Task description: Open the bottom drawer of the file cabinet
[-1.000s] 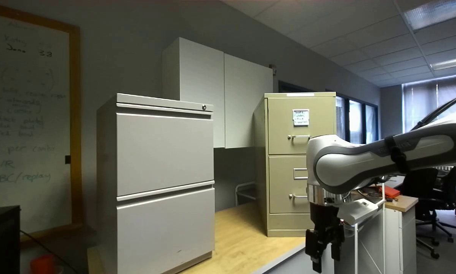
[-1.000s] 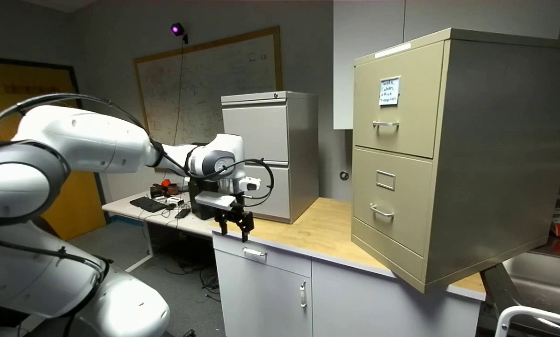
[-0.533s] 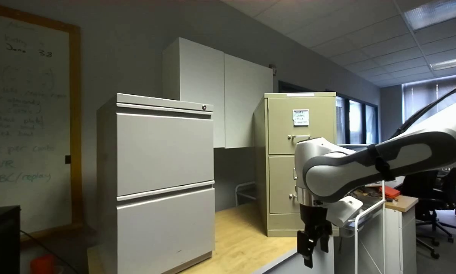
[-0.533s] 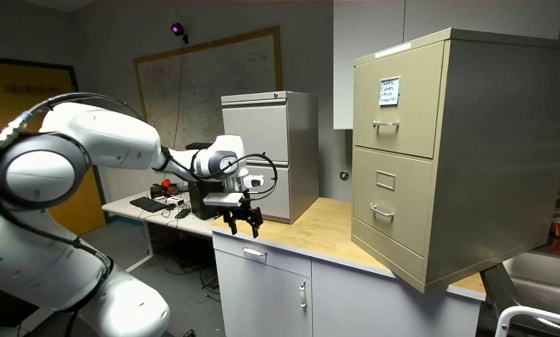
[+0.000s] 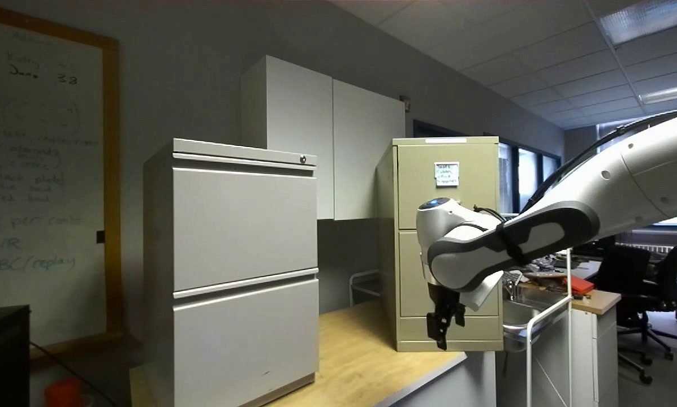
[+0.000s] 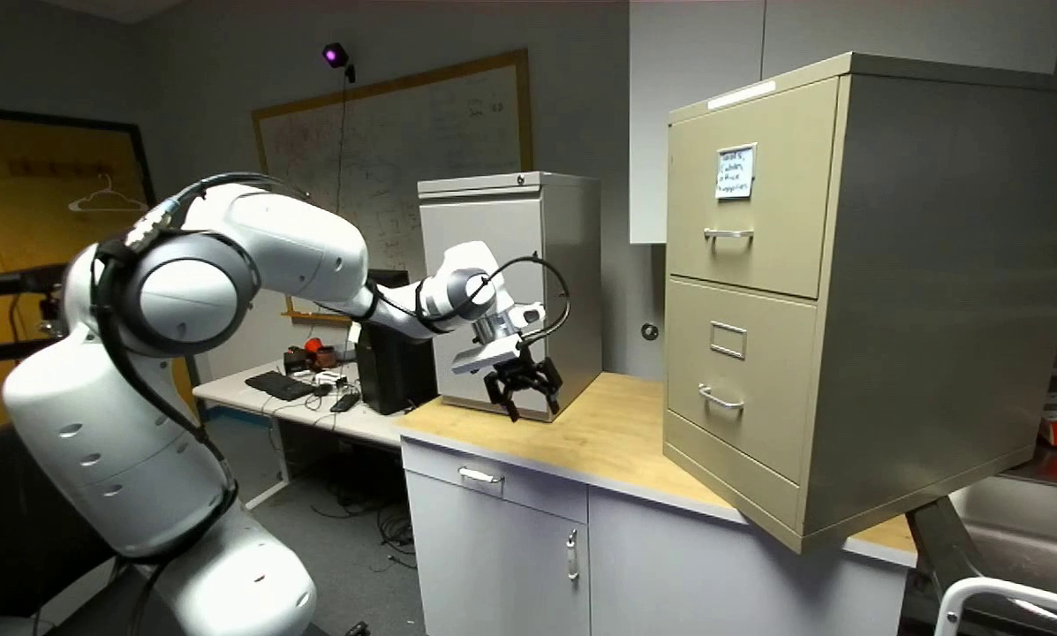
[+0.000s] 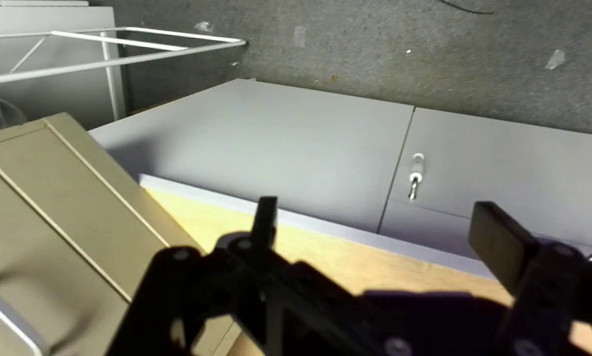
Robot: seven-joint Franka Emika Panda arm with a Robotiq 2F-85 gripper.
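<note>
The tall beige-tan file cabinet [image 6: 934, 283] stands on the counter; it also shows in an exterior view [image 5: 448, 155] and at the lower left of the wrist view [image 7: 78, 198]. Its bottom drawer [image 6: 775, 389] is shut, with an empty label holder [image 6: 728, 340] and a silver handle [image 6: 721, 405]. The arm hides this handle in an exterior view; in the wrist view the handle [image 7: 9, 316] is partly cut off at the lower left. My gripper [image 7: 377, 205] is open and empty, tilted, above the counter and apart from the drawer; it shows in both exterior views [image 5: 450, 332] [image 6: 532, 408].
A light-grey two-drawer cabinet [image 5: 245, 226] stands on the wooden counter [image 6: 607, 433], behind my gripper in an exterior view. Grey cupboards with handles [image 6: 493, 539] are below the counter. A white metal frame [image 5: 529, 362] and a sink [image 6: 1023, 530] are beyond the file cabinet.
My gripper has risen and tilted, moving right in an exterior view and left in the opposite picture, over the counter. It stays open. The drawers have not moved.
</note>
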